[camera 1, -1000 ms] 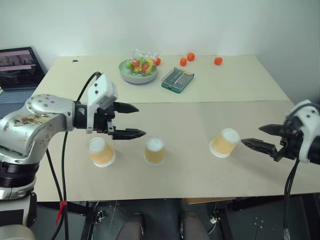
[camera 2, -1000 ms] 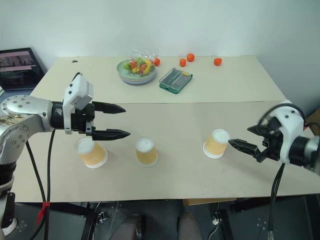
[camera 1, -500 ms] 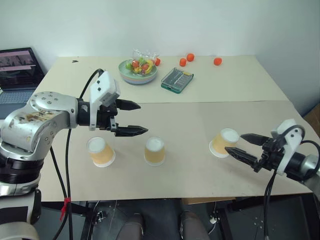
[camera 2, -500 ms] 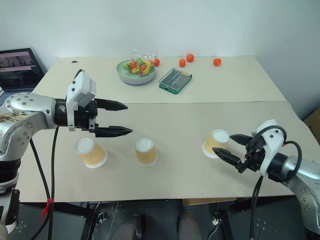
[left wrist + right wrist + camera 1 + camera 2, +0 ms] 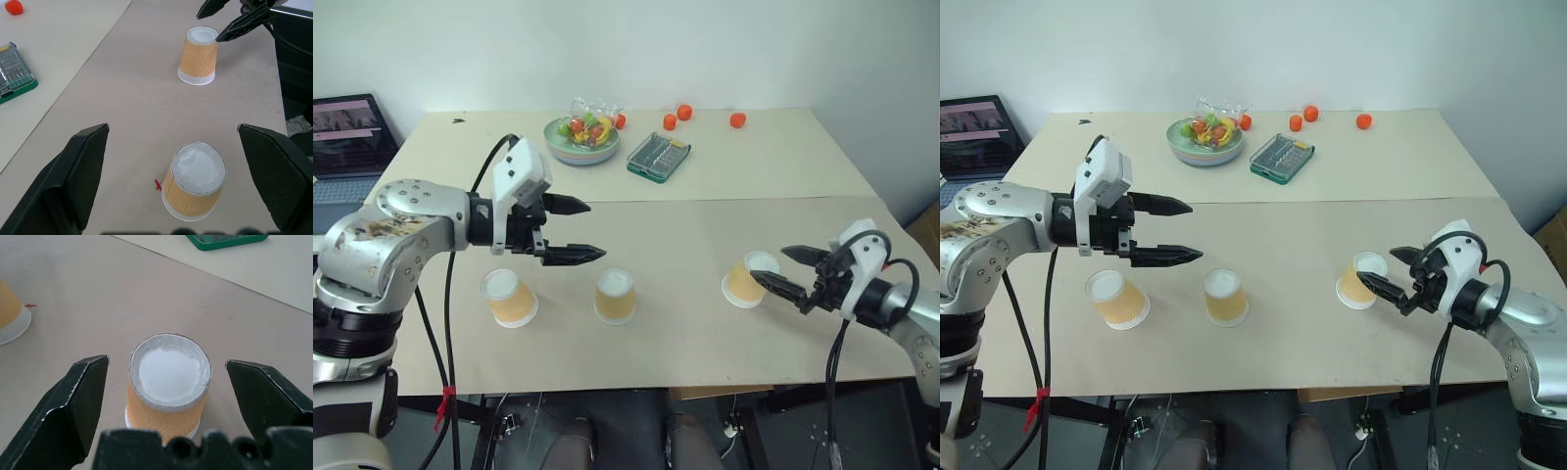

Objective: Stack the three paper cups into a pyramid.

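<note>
Three paper cups stand upside down in a row near the table's front: the left cup [image 5: 509,297], the middle cup [image 5: 615,295] and the right cup [image 5: 744,280], yellow-orange with white bases up. My left gripper [image 5: 597,230] hovers open above the table, just behind the left and middle cups, holding nothing. At the right cup, my right gripper [image 5: 768,264] is open with one finger on each side of its top. In the right wrist view that cup [image 5: 168,382] sits between the spread fingers [image 5: 73,406] with gaps on both sides. No pyramid is built.
At the back of the table are a bowl of fruit [image 5: 581,137], a green tray [image 5: 660,157] and small orange fruits [image 5: 684,113]. A laptop [image 5: 352,132] stands off the table's left side. The table's right edge is close behind my right arm.
My right gripper has moved left and down to the right cup, and its fingers now straddle the cup. The left gripper and all three cups have stayed put.
</note>
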Robot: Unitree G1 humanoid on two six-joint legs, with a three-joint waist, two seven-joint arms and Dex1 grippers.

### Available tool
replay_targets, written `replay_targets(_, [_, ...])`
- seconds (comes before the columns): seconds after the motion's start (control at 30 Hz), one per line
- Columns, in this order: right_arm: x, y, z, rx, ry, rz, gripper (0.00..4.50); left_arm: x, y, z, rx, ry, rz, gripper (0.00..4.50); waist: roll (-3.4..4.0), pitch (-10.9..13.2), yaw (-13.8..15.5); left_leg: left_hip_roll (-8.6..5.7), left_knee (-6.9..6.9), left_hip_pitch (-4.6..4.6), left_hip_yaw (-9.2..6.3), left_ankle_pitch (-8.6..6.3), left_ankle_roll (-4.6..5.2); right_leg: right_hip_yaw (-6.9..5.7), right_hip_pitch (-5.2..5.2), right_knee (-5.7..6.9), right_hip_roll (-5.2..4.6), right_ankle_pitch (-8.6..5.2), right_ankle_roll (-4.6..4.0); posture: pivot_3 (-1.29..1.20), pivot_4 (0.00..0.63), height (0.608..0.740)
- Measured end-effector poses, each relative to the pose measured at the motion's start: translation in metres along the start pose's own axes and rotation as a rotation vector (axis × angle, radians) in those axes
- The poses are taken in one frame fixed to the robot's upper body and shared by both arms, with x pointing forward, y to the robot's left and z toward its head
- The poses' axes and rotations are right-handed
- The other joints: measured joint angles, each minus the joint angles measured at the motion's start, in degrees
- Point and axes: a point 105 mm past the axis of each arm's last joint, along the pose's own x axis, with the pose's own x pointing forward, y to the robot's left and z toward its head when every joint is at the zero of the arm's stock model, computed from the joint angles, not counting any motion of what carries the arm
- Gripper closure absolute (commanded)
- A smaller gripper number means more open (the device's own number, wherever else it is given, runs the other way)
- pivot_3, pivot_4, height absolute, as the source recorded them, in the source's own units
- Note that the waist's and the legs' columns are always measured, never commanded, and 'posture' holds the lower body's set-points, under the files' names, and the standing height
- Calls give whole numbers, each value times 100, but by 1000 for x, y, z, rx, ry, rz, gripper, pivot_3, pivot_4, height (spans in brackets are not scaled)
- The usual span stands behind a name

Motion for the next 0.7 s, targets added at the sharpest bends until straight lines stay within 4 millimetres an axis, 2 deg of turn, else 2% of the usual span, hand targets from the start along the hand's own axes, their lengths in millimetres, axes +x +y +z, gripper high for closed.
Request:
replay_targets(0.43, [20, 2, -18, 22, 29, 47, 21, -2, 0, 2, 7, 2, 13, 0, 0, 0, -8, -1, 0, 1, 2, 0, 0, 4, -3, 2, 0, 1, -2, 0, 150, 740])
replay_targets(0.47, [20, 2, -17, 21, 27, 48, 525, -2, 0, 2, 8, 2, 13, 0, 0, 0, -5, 0, 0, 1, 2, 0, 0, 4, -2, 3, 0, 1, -2, 0, 150, 740])
replay_targets(0.53, [21, 1, -15, 19, 22, 46, 1092, -2, 0, 2, 8, 3, 15, 0, 0, 0, -3, 0, 0, 1, 2, 0, 0, 4, -2, 2, 0, 1, -2, 0, 150, 740])
replay_targets(0.57, [21, 1, -15, 18, 21, 46, 1519, -2, 0, 2, 7, 4, 16, 0, 0, 0, -2, 0, 0, 0, 2, 0, 0, 4, -2, 2, 0, 1, -2, 0, 150, 740])
replay_targets(0.6, [21, 1, -14, 17, 20, 46, 1668, -2, 0, 1, 4, 5, 17, 0, 0, 0, -2, -1, 0, 0, 3, 0, 0, 4, -2, 2, 0, 2, -2, 0, 150, 740])
replay_targets(0.7, [22, 1, -11, 9, 14, 45, 1668, -2, 0, 1, 0, 7, 18, 0, 0, 0, -5, 0, 0, 1, 3, 0, 0, 4, -3, 3, 1, 2, -2, 0, 150, 740])
